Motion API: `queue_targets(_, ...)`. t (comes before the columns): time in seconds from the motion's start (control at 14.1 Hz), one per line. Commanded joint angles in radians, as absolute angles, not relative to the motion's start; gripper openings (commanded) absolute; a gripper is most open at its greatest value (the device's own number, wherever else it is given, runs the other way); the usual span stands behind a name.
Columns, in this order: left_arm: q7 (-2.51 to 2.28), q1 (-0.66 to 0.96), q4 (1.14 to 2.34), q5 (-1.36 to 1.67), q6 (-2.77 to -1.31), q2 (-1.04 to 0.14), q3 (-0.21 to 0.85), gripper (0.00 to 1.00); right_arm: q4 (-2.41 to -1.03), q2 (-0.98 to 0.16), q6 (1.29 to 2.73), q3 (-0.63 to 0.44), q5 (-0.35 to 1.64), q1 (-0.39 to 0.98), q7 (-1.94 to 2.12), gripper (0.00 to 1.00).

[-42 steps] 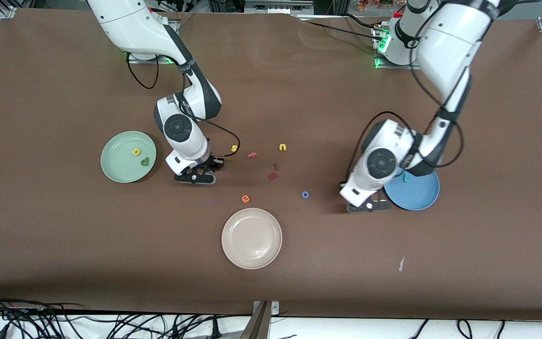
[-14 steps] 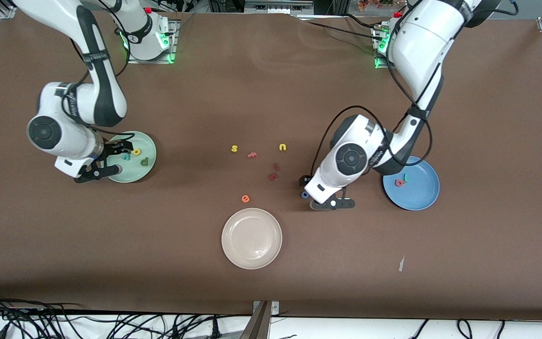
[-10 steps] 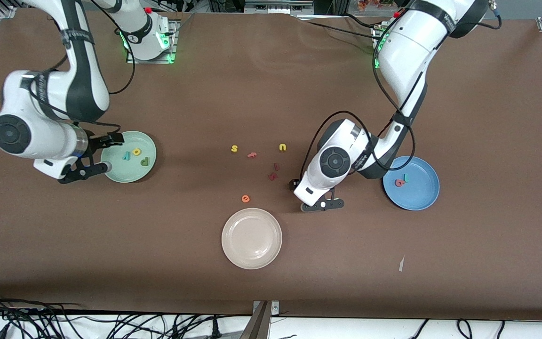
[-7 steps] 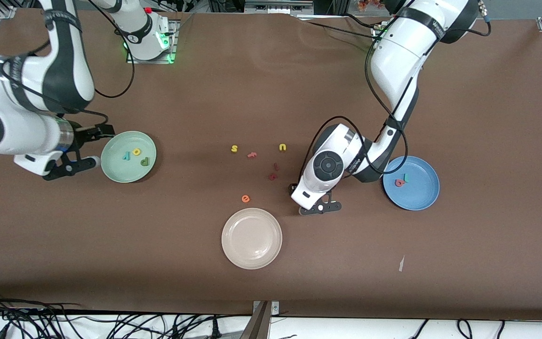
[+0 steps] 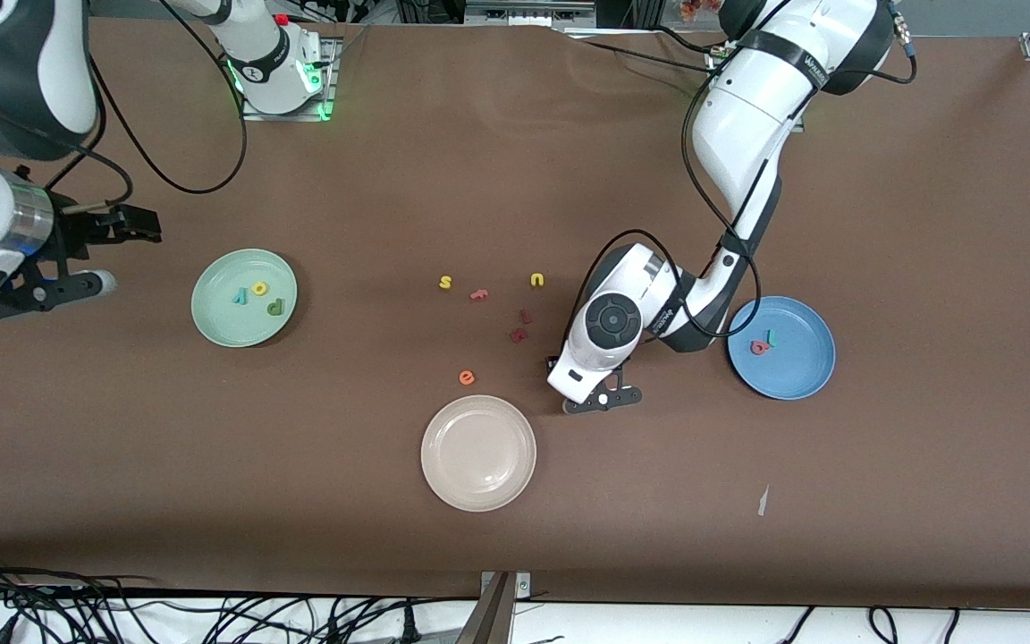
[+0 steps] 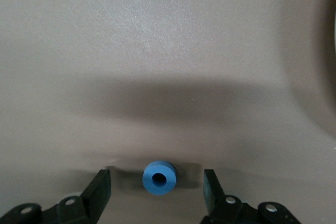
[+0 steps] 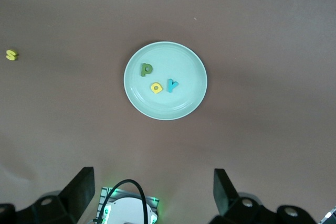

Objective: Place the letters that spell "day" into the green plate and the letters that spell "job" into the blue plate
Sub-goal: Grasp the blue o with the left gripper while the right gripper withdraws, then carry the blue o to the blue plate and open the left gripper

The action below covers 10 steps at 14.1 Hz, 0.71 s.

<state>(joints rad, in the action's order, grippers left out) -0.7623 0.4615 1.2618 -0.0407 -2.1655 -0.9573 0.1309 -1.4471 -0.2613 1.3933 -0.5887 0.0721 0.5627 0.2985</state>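
Straddling the blue o (image 6: 159, 177), the left gripper (image 6: 157, 192) stands open near the cream plate (image 5: 443, 474); three letters fill the green plate (image 5: 215, 326), two the blue plate (image 5: 801, 376) — right gripper (image 5: 126, 225) wide, empty.

the round pale mint-green shallow plate (image 7: 165, 80) is seen flat on the brown table, well apart from the right gripper's jaws, which are spread wide. on it are laid three tiny foam letters: a dark green d (image 7: 146, 69), a yellow a (image 7: 156, 87) and a teal y (image 7: 172, 85), close together. the blue ring-shaped foam o (image 6: 159, 178) is seen flat on the table between the left gripper's jaws, untouched by either. the round medium-blue plate (image 5: 799, 371) is found beside them, with a pink-red b (image 5: 758, 347) and a teal j (image 5: 772, 337) on it.
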Motion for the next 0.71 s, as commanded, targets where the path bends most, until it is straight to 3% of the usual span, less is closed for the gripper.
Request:
queue_targets(0.0,-0.776,0.482,1.224,-0.034,-2.163,-0.977,0.112,0.68,-1.463,-0.195,1.384,-0.469,0.057,0.462,0.278,1.0)
queue_targets(0.21,-0.793,0.492,1.226,-0.035,-2.161,-0.977,0.112,0.5,-1.581,-0.094,1.466,-0.217,-0.024,0.291,0.241,1.0)
queue_targets(0.35,-0.793,0.492,1.226,-0.035,-2.163,-0.977,0.11,0.4,-1.701,-0.005,1.575,-0.027,-0.038,0.088,0.186,1.0)
queue_targets(0.64,-0.792,0.492,1.227,-0.058,-2.163,-0.977,0.106,0.26,-1.655,0.002,1.674,0.014,-0.003,-0.051,0.193,1.0)
